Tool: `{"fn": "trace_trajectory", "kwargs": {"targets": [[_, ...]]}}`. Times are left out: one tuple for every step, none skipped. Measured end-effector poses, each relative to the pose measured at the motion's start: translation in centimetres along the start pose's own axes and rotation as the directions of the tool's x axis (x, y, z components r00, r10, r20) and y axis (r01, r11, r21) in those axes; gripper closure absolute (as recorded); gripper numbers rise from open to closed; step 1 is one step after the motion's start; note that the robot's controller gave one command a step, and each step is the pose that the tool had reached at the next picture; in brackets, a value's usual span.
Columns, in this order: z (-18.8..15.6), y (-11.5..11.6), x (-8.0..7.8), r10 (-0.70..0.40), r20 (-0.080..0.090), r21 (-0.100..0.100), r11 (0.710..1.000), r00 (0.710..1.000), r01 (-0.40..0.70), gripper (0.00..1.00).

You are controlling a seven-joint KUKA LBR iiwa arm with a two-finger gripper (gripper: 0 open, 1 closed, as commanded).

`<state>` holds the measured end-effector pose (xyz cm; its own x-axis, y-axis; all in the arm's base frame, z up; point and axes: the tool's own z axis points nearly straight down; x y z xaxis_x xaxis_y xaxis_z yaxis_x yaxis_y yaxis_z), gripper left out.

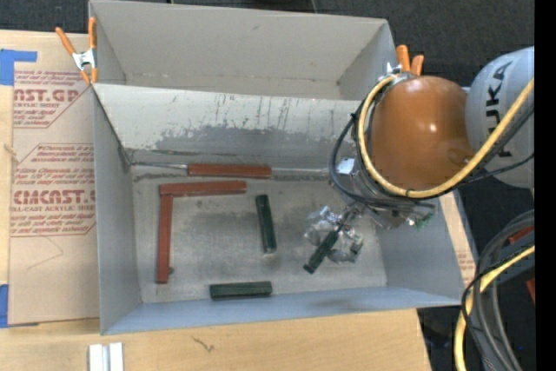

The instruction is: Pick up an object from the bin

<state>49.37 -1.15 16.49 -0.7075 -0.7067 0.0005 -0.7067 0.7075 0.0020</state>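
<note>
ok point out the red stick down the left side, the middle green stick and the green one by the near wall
red stick (163,235), camera view, mid length
middle green stick (265,223), camera view, mid length
near green stick (241,291), camera view, mid length

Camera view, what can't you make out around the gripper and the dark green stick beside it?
1. The gripper: its metal parts merge together in the camera view, so whether it grips the tilted dark green stick cannot be told.
2. That stick's upper end: hidden by the gripper.
3. The bin, right rear corner of its floor: covered by the arm's orange cover.
</note>
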Motion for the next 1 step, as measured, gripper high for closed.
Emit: {"fn": "trace_trajectory", "kwargs": {"targets": [[-1.08, 0.0, -0.03, -0.001, 0.001, 0.001, 1.0, 1.0, 0.001, 1.0]]}}
